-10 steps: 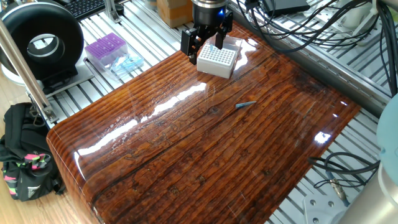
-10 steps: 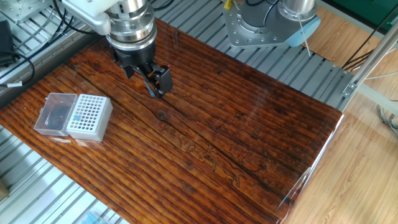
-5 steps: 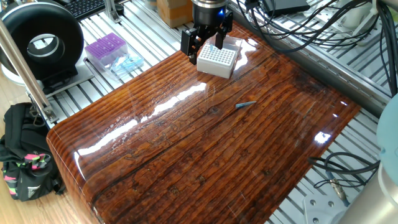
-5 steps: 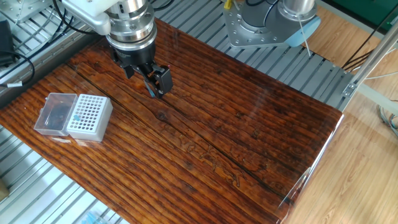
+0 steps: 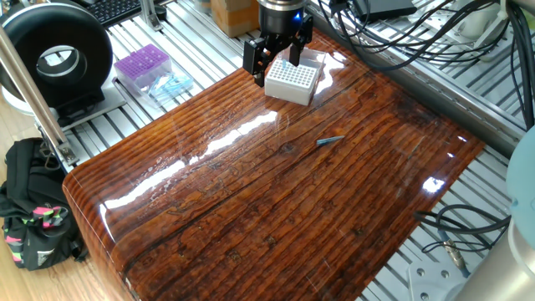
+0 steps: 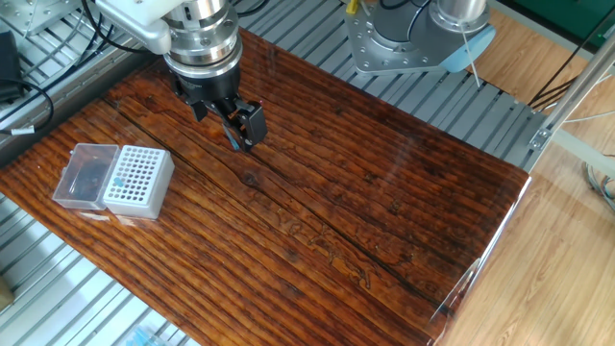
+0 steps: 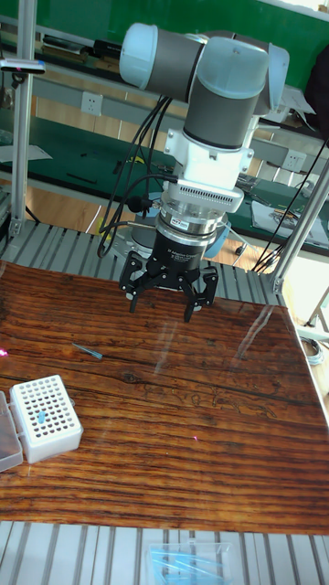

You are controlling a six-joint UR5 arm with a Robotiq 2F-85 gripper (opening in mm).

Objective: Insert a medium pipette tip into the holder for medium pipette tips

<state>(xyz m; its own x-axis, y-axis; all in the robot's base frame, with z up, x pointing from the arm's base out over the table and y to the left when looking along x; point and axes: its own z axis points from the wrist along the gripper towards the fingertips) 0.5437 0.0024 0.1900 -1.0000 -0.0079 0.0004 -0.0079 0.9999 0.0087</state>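
Around the worktop: We see a purple tip rack (image 5: 142,65) and a clear packet with blue contents (image 5: 172,84) lying on the aluminium frame (image 5: 104,121) off the board's far-left corner. A black ring-shaped device (image 5: 88,42) stands beside them, a black bag (image 5: 33,209) sits on the floor, and loose cables (image 5: 401,33) trail along the far right edge.
In the way: In one fixed view the gripper (image 5: 272,67) overlaps the holder's left edge. The tall fixed view shows the gripper (image 7: 162,309) hanging well above the board and to the right of both task items, touching neither.
Worktop (image 6: 365,192): A dark, glossy wooden board with heavy grain, one long dark seam and bright reflections, resting on ribbed aluminium profiles.
Room: Pale wood floor (image 6: 577,250) lies beside the frame. A green wall (image 7: 64,11) and cluttered benches stand behind the arm.
Pipette tip: The medium pipette tip (image 5: 329,141) is a slender blue-grey sliver lying flat on the bare board. It is apart from the holder and touches nothing else. We cannot tell which end is the narrow one.
Holder: The holder (image 7: 44,416) is a small white box with a grid of holes on top. Its clear lid (image 6: 85,175) is folded open flat beside it. We make out a speck of blue in one hole.
Jaws: Spread wide and pointing down, with nothing between them.
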